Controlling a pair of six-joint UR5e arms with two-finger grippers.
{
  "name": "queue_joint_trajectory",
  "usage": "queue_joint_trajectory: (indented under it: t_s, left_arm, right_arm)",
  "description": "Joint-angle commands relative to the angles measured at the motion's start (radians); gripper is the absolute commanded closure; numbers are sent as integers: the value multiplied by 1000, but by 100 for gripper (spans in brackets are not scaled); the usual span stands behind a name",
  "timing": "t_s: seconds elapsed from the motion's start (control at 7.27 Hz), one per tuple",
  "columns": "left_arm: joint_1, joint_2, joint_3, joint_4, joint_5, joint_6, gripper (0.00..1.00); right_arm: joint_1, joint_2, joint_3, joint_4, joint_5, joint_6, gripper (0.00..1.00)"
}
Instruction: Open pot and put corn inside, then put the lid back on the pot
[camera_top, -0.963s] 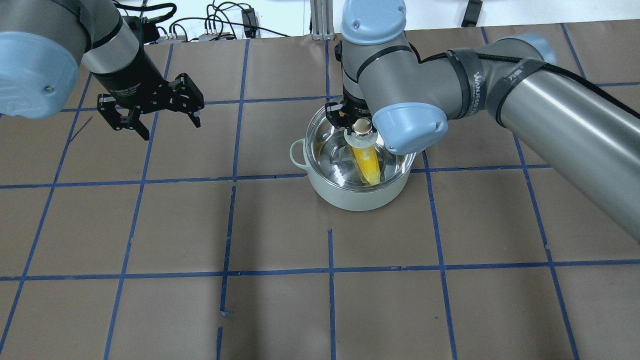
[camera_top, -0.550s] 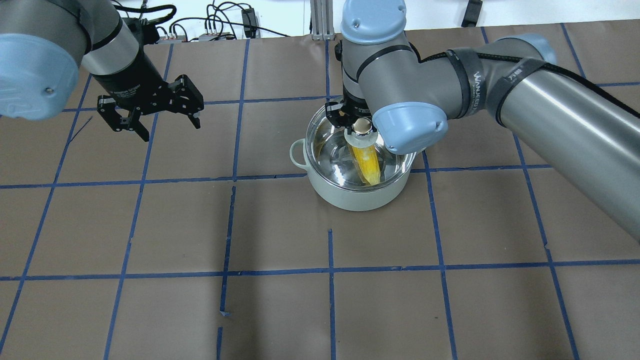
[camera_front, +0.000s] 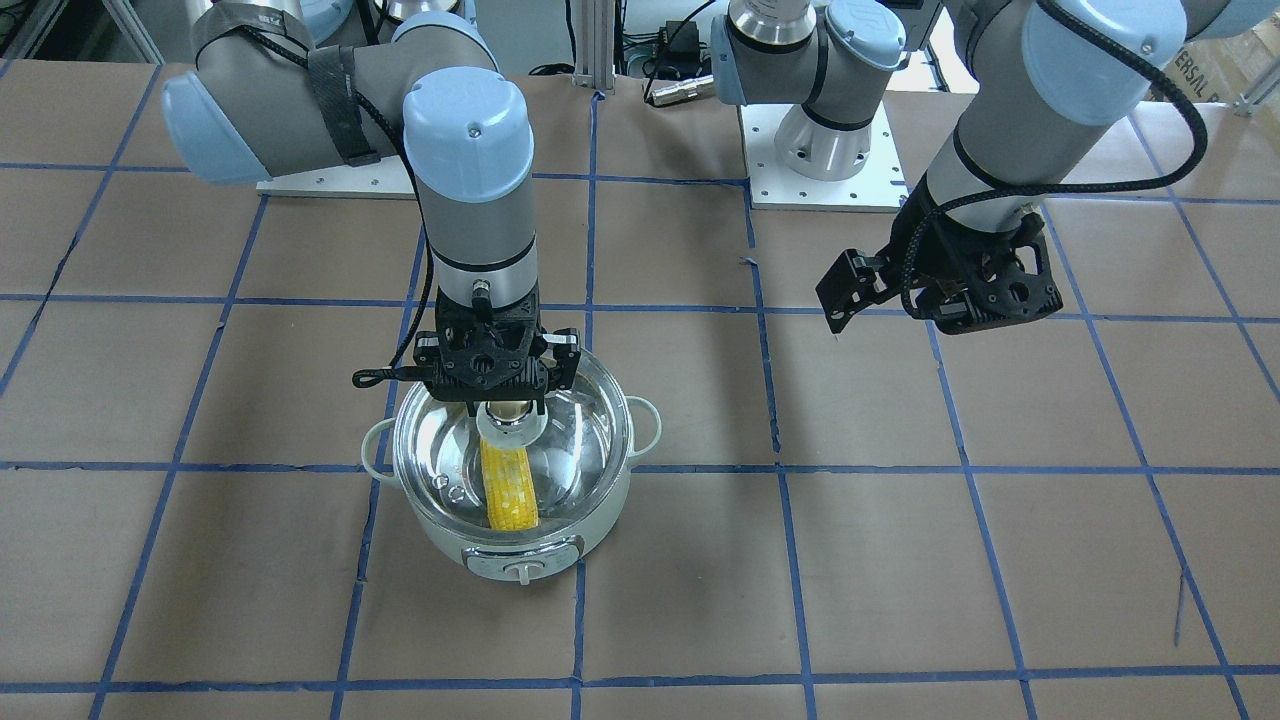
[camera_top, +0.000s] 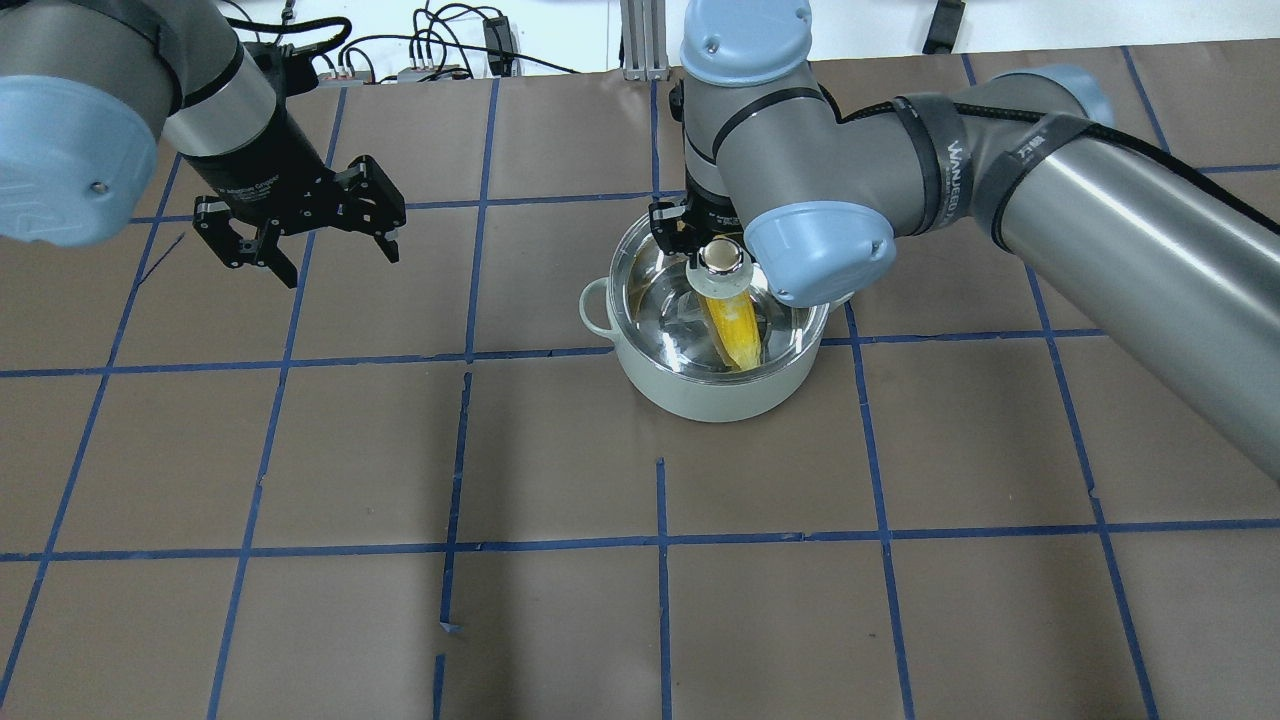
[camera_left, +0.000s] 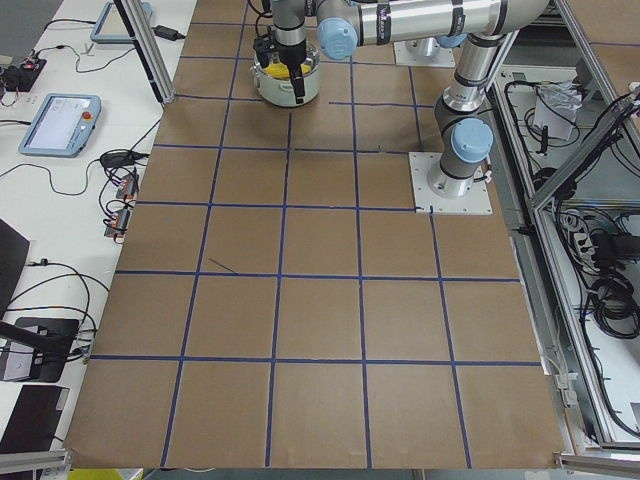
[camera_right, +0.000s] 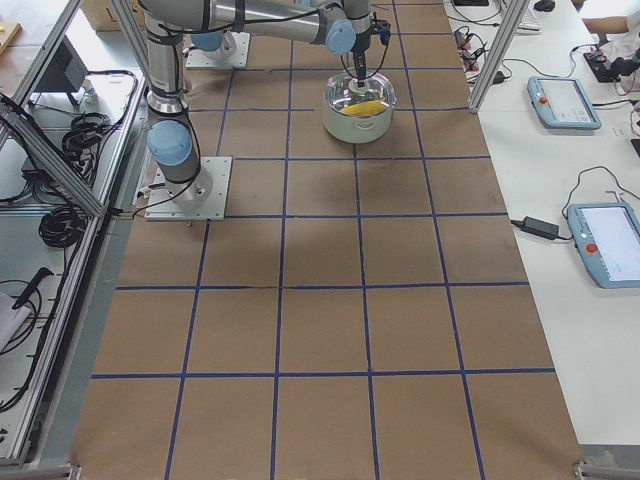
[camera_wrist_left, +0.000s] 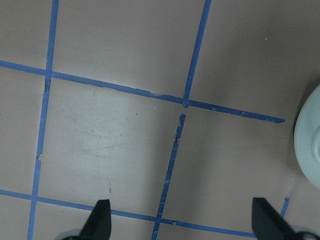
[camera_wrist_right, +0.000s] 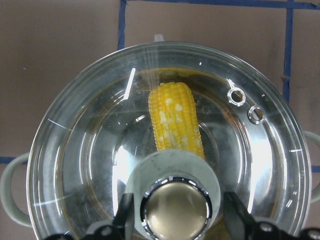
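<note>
The pale mint-green pot (camera_top: 700, 395) stands on the table right of centre; it also shows in the front view (camera_front: 450, 545). The yellow corn (camera_top: 735, 330) lies inside it, seen through the glass (camera_wrist_right: 175, 117). The clear glass lid (camera_top: 660, 300) sits over the pot's rim. My right gripper (camera_top: 722, 258) is straight above the pot, and its fingers are opening, clear of the sides of the lid's gold-beige knob (camera_wrist_right: 175, 210). My left gripper (camera_top: 340, 262) is open and empty, hovering over bare table far to the left of the pot.
Brown paper with a blue tape grid covers the table (camera_top: 560, 620). The pot's edge (camera_wrist_left: 310, 145) shows at the right of the left wrist view. Cables and aluminium posts stand along the far edge (camera_top: 440, 50).
The lid and my right gripper have shifted very slightly; the lid now sits level on the pot. My left gripper has drifted a little.
</note>
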Motion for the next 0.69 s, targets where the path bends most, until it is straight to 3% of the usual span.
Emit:
queue_joint_trajectory:
  t_s: [0.0, 0.41, 0.55]
  left_arm:
    - [1, 0, 0, 1, 0, 0, 0]
    - [1, 2, 1, 1, 2, 0, 0]
    - [3, 2, 9, 1, 3, 1, 0]
  right_arm:
    - [-7, 0, -19, 3, 3, -3, 12]
    - [-64, -21, -58, 31, 5, -93, 1]
    - [-110, -78, -50, 92, 14, -101, 0]
